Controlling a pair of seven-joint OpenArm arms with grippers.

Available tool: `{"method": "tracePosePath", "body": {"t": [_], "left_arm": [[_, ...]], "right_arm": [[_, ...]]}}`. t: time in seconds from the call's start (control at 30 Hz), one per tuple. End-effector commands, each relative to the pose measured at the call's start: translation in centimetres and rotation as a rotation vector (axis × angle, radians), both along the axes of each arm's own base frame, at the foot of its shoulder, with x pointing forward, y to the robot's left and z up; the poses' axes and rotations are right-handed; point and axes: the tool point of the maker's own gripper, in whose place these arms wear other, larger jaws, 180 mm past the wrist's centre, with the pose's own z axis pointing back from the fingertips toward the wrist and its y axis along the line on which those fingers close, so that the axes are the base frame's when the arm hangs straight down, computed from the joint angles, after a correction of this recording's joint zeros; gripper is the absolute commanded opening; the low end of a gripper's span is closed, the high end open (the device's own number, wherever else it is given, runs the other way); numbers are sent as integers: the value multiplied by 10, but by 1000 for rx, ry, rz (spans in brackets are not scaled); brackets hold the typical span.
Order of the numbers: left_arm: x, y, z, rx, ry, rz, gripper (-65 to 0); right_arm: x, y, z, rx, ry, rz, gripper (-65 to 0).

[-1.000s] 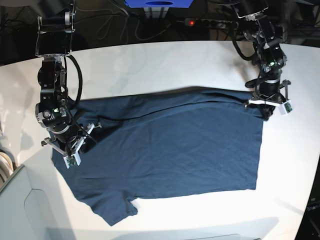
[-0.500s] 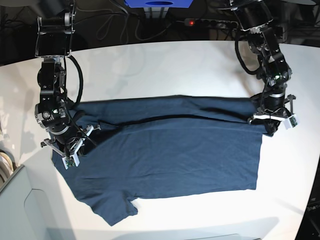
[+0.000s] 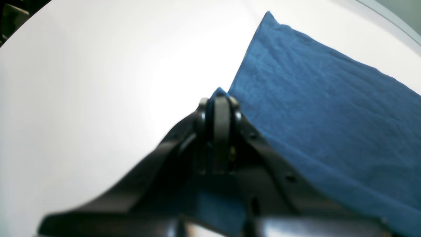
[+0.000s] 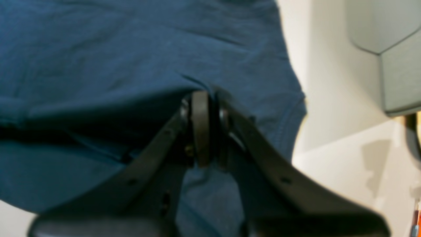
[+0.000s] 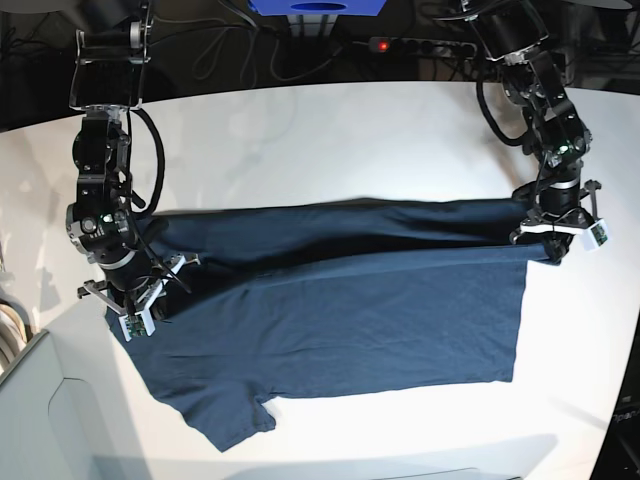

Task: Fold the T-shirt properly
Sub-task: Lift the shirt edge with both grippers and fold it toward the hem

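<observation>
The dark navy T-shirt (image 5: 380,320) lies spread on the white table (image 5: 330,140), its far edge raised into a taut band between the two arms. My left gripper (image 5: 555,250) is shut on the shirt's far right corner. In the left wrist view the left gripper (image 3: 221,98) pinches that corner of the T-shirt (image 3: 329,115). My right gripper (image 5: 178,268) is shut on the far left edge, near the sleeve. In the right wrist view the right gripper (image 4: 204,95) bites a ridge of the T-shirt (image 4: 131,49). One short sleeve (image 5: 235,425) points toward the front edge.
A grey bin (image 5: 40,420) sits at the front left corner, also seen as the grey bin (image 4: 394,49). Behind the table run cables and a power strip (image 5: 410,45) with a red light. White table surface shows around the shirt on all sides.
The left gripper has carried its end of the shirt's far edge toward the front. The left gripper moved right and nearer; the raised band now hangs over more of the shirt.
</observation>
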Motion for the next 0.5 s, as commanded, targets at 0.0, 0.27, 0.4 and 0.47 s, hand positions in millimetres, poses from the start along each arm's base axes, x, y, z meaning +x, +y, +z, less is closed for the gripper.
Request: {"method": "tracePosePath", "body": {"t": [0.0, 0.27, 0.4, 0.47], "left_arm": [[7, 4, 18, 24, -57, 2, -650], [15, 7, 1, -15, -29, 16, -650], [19, 6, 1, -22, -33, 14, -650], [20, 6, 2, -22, -33, 13, -650]], "right_arm": [[10, -3, 14, -2, -51, 3, -649], [9, -6, 2, 3, -18, -5, -649], [8, -10, 2, -2, -16, -11, -648], [10, -10, 4, -4, -22, -11, -647]]}}
